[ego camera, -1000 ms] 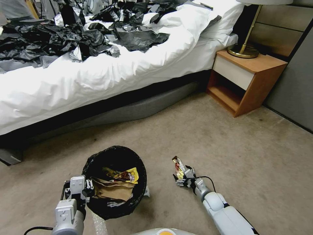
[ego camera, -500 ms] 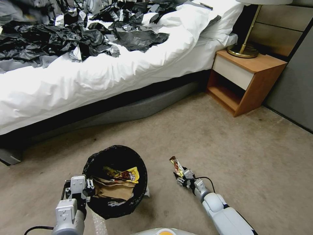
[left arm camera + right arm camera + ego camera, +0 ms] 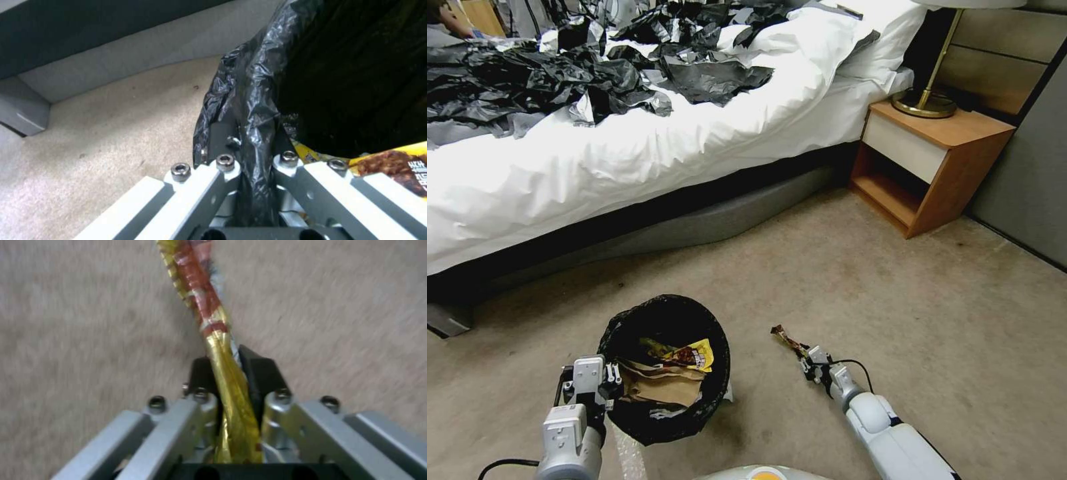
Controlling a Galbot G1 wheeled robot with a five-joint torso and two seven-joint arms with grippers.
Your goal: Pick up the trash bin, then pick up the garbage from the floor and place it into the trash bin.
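Now, from the head view, the left gripper (image 3: 606, 385) clamps the left rim of the trash bin (image 3: 662, 313), which already holds a yellow packet (image 3: 694, 357) and a crumpled paper bag (image 3: 660, 387). Off to its right, well apart from the bin, the right gripper (image 3: 806, 357) pinches a gold wrapper (image 3: 786, 338) that sticks out ahead of its tips, low over the carpet (image 3: 894, 300).

Seen from the left wrist, both fingers (image 3: 220, 133) squeeze the black liner (image 3: 253, 100) between them, one inside the rim, one outside.

At the right wrist, the dark pads (image 3: 262, 373) are clenched on the twisted wrapper (image 3: 209, 316).

By my reading, the bin is secured and several pieces are in; this wrapper has yet to be carried across and dropped.
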